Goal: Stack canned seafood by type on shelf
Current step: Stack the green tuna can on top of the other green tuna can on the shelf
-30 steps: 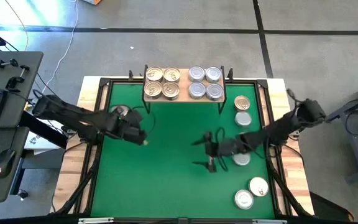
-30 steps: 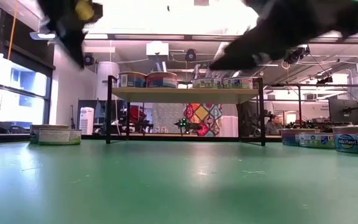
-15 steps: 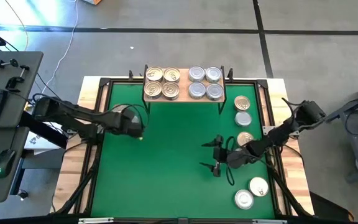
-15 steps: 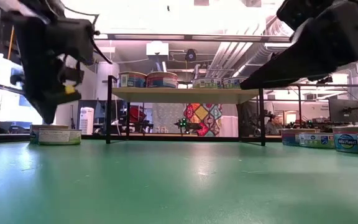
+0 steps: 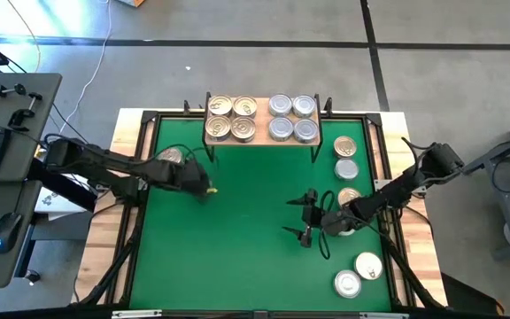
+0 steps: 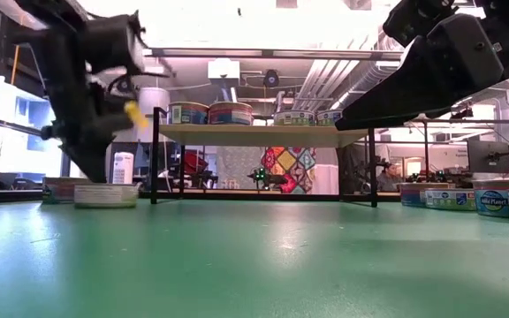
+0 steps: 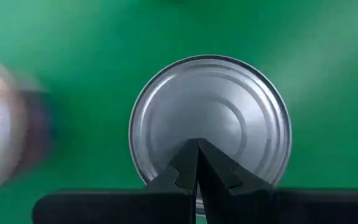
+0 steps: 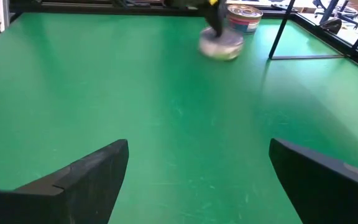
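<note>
Pressing on silver-lidded tin (image 7: pixel 209 118) at table's (image 5: pixel 237 248) left side, left claw (image 5: pixel 204 187) pinched together, holding nothing. Right claw (image 5: pixel 306 218) spread wide, idle mid-table. Shelf (image 5: pixel 262 140) carries gold and silver groups. Good grasp needs claw opened, centred across tin, then lowered.
</note>
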